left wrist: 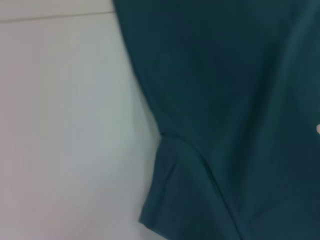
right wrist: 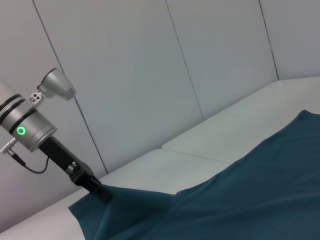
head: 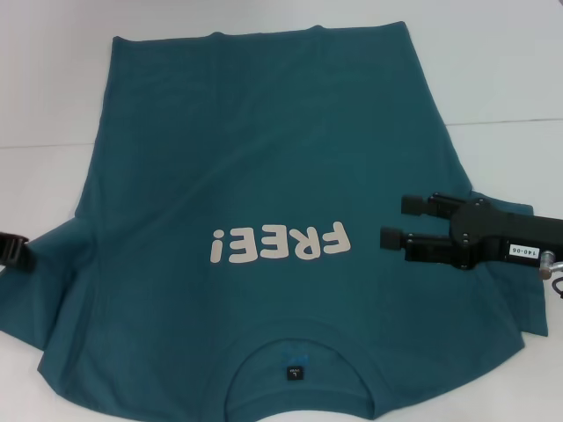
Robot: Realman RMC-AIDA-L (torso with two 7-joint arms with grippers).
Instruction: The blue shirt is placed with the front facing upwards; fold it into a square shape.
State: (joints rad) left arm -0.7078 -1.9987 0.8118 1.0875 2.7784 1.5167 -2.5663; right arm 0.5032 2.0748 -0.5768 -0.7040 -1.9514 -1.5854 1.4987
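The blue shirt [head: 264, 158] lies spread on the white table, front up, with its off-white "FREE!" print [head: 280, 243] showing. Its ribbed neck [head: 297, 406] and dark label [head: 294, 373] are at the near edge. My right gripper [head: 400, 221] hovers over the shirt's right side by the sleeve, open, fingers pointing toward the print, with nothing between them. My left gripper [head: 12, 251] barely shows at the left edge, at the tip of the left sleeve [left wrist: 170, 200]. The right wrist view shows the left gripper [right wrist: 94, 189] touching that sleeve's corner on the shirt [right wrist: 250, 200].
The white table [head: 493, 70] extends beyond the shirt on the far side and to both sides, with a seam line [head: 510, 121] across it. Grey wall panels [right wrist: 150, 75] stand behind the table's left side.
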